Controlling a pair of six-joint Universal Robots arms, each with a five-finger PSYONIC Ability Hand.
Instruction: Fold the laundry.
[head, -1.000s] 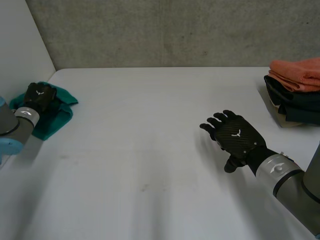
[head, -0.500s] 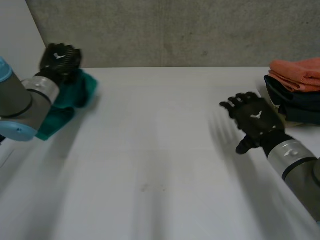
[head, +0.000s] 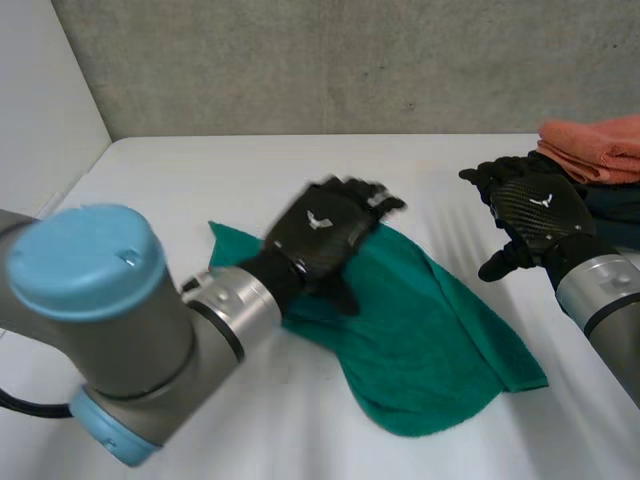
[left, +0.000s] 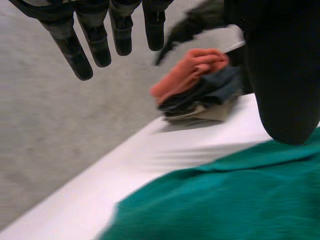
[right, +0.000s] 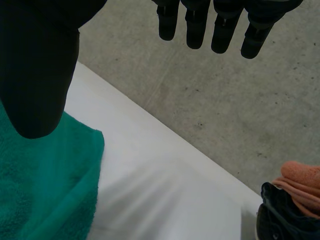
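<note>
On the white counter (head: 200, 180) the green towel (head: 430, 340) lies slantwise, its far end under the left robot hand (head: 320, 235), fingers straight and grasping nothing, while the right robot hand (head: 535, 210), likewise released, hovers just off its right edge.

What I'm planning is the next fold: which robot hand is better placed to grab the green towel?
Left, probably: the left robot hand is open over the far edge of the green towel; the right robot hand is open beside the folded stack, off the towel.
</note>
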